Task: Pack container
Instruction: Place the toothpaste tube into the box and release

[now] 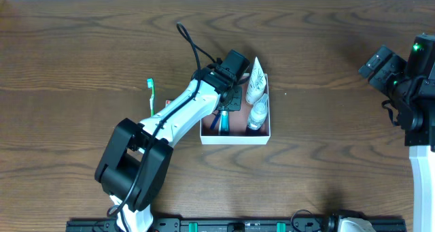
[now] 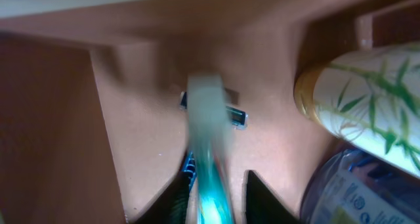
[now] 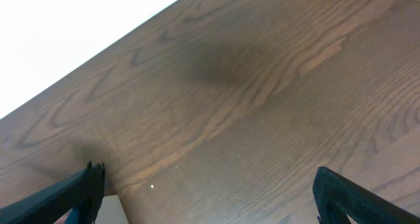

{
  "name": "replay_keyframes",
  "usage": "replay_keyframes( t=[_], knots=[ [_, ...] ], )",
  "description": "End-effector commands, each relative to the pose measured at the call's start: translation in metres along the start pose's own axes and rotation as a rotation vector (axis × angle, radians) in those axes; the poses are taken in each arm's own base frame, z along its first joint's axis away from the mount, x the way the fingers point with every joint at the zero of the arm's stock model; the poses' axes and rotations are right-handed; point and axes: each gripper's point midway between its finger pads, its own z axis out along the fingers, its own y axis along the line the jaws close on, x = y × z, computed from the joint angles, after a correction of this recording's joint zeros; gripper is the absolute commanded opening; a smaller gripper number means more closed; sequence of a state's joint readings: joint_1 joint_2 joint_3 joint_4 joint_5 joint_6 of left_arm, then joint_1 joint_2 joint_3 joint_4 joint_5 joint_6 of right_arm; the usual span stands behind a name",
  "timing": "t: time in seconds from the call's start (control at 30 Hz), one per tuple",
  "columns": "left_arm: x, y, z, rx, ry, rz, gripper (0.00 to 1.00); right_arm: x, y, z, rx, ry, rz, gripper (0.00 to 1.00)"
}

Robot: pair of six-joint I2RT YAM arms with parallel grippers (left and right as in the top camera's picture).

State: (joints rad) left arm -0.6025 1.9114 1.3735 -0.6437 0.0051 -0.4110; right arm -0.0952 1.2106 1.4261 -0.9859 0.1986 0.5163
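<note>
Container sat mid-table, holding 1 tube and 1 bottle | left gripper inside it, flanking teal-handled item, clamped or released unclear | right gripper spread wide, empty, well apart | container judged light, thin-walled, likely to slide: pinch a wall rim

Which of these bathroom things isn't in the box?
The green-headed toothbrush: it lies on the table left of the container, while the tube, bottle and razor are inside.
</note>
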Motion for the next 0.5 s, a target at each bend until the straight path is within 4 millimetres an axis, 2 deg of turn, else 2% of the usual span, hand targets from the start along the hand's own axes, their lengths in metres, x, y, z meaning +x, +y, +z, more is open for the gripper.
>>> replay_keyframes(
  t=[0.0,0.13,0.23,0.3,0.37,0.47],
  knots=[
    [-0.007,0.001,-0.006,-0.008,-0.027,-0.015,0.39,-0.003,-0.002,-0.001,0.009,-0.008,0.019,0.98],
    [-0.015,-0.002,-0.033,0.011,-0.057,-0.017,0.42,-0.003,-0.002,-0.001,0.009,-0.008,0.019,0.99],
    [-0.024,-0.003,-0.071,0.036,-0.109,-0.005,0.43,-0.003,-0.002,-0.001,0.009,-0.008,0.019,0.99],
    [-0.030,-0.001,-0.103,0.055,-0.168,0.042,0.44,-0.003,-0.002,-0.001,0.009,-0.008,0.019,0.99],
    [-0.036,0.017,-0.130,0.020,-0.231,0.032,0.48,-0.003,-0.002,-0.001,0.009,-0.008,0.019,0.99],
    [-0.041,0.064,-0.157,-0.105,-0.292,-0.032,0.57,-0.003,-0.002,-0.001,0.008,-0.009,0.019,0.99]
  ],
)
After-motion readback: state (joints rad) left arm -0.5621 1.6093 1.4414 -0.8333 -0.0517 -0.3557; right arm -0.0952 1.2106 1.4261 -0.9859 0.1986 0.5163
